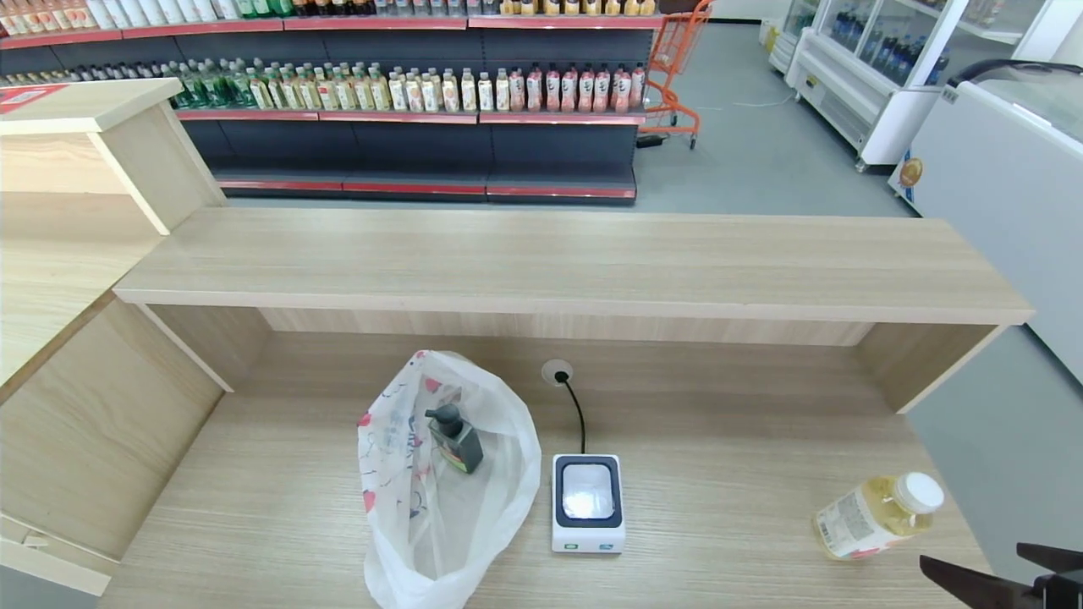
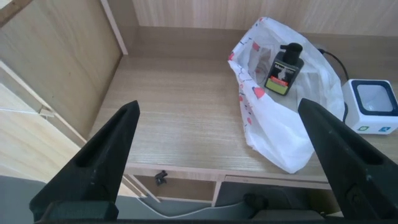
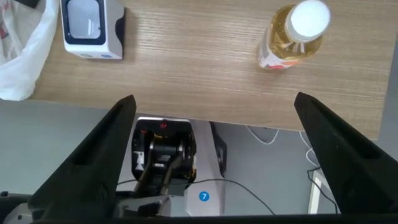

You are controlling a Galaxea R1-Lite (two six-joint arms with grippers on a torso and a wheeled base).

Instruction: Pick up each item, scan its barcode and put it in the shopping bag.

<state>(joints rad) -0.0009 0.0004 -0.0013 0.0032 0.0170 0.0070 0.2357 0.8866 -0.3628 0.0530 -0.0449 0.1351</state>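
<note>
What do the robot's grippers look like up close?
Both the left gripper and the right gripper are plain matte black. Each has two long, flat fingers, broad at the base and tapering to blunt tips, with smooth, unmarked faces.

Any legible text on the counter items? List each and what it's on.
Nothing can be quoted.
yellow bottle: label print is too small to read.
pump bottle inside the shopping bag: label is blurred and unreadable.
scanner: two small front marks, too small to read.
</note>
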